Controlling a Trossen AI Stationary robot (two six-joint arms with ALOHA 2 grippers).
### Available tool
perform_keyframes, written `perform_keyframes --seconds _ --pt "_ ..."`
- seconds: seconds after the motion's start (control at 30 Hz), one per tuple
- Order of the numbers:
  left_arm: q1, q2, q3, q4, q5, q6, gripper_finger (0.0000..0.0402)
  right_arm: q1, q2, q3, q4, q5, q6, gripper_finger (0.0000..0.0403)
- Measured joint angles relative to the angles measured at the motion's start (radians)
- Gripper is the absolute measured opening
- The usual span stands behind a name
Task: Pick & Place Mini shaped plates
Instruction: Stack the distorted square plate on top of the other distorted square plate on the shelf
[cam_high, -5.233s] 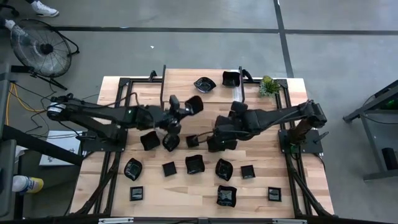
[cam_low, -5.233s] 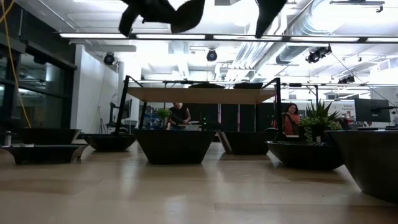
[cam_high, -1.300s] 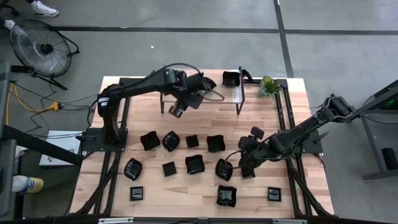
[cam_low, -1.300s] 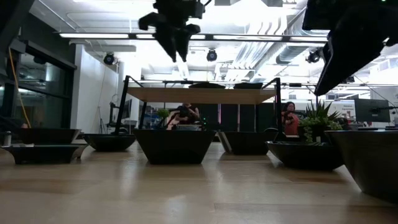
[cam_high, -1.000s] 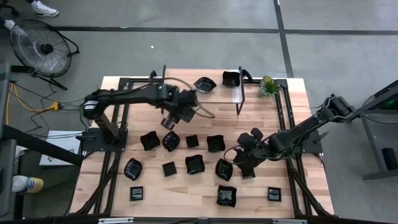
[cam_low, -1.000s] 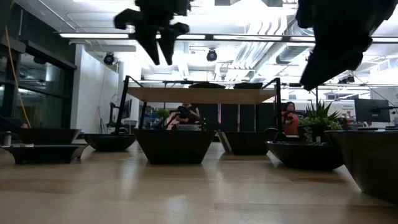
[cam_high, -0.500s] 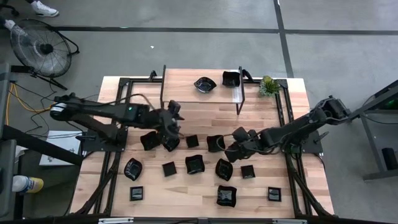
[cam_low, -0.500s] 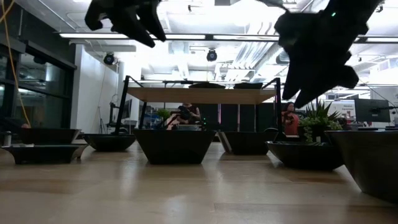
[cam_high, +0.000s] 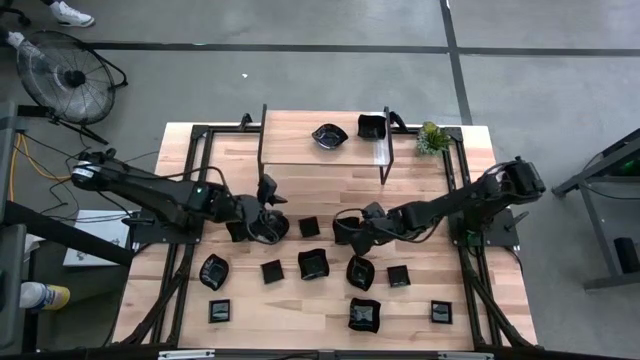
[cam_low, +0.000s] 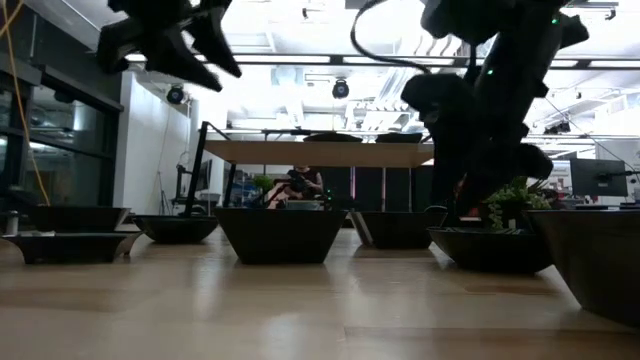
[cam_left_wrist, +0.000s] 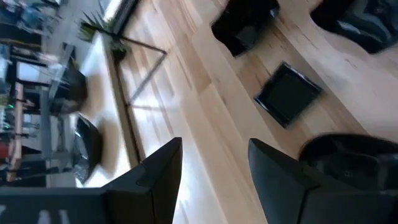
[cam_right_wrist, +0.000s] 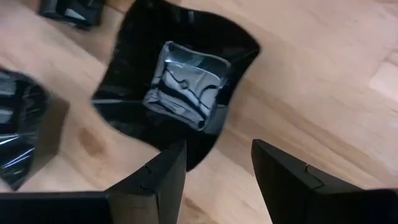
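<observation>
Several mini shaped plates, small glossy black dishes, sit flat on the wooden table (cam_high: 330, 195) in rows, among them a wavy-edged one (cam_high: 345, 231) and a small square one (cam_high: 310, 227). Two more (cam_high: 328, 135) rest on a raised shelf (cam_high: 300, 148) at the far side. My left gripper (cam_high: 270, 212) hovers open above the dishes at the row's left end (cam_high: 268, 230), with nothing between its fingers (cam_left_wrist: 155, 180). My right gripper (cam_right_wrist: 217, 168) stands open just above the wavy-edged plate (cam_right_wrist: 180, 87), pointing steeply down. One finger (cam_right_wrist: 165, 177) is over the plate's rim.
A small green plant (cam_high: 431, 137) stands at the far right corner beside the shelf's metal legs (cam_high: 386, 150). Black frame rails (cam_high: 462, 190) run along both table sides. More dishes lie in the two near rows (cam_high: 313, 264). A fan (cam_high: 62, 75) stands on the floor beyond the table.
My left gripper has come away from the shelf toward the table's near left, sinking and tipping down until it hangs over the left dishes. My right gripper has moved slightly toward the near edge, sinking and rolling, and is now over the wavy-edged plate. No dish has moved.
</observation>
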Motion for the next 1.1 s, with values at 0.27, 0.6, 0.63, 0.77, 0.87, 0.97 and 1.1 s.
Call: perform_keyframes --seconds 0.27,0.6,0.63,0.77,0.87,0.97,1.1 --pt "0.001 0.0 -0.036 0.011 -0.002 -0.031 0.0178 -0.02 0.029 0.0 0.015 -0.006 -0.002 0.0177" --pt "0.003 0.0 -0.038 0.01 -0.008 -0.037 0.0178 -0.023 0.058 0.0 0.039 0.003 -0.003 0.0153" --pt "0.003 0.0 -0.038 0.01 -0.008 -0.038 0.0178 -0.026 0.058 0.0 0.043 0.002 -0.008 0.0145" --pt "0.003 0.0 -0.038 0.01 -0.008 -0.039 0.0178 -0.037 0.058 0.0 0.05 -0.012 -0.031 0.0115" --pt "0.003 0.0 -0.038 0.01 -0.008 -0.04 0.0178 -0.047 0.055 0.0 0.048 -0.021 -0.057 0.009" --pt "0.003 0.0 -0.038 0.011 -0.008 -0.04 0.0178 -0.053 0.051 0.0 0.046 -0.031 -0.075 0.0064" --pt "0.003 0.0 -0.038 0.016 -0.008 -0.043 0.0178 -0.061 0.044 0.0 0.043 -0.039 -0.108 0.0022"
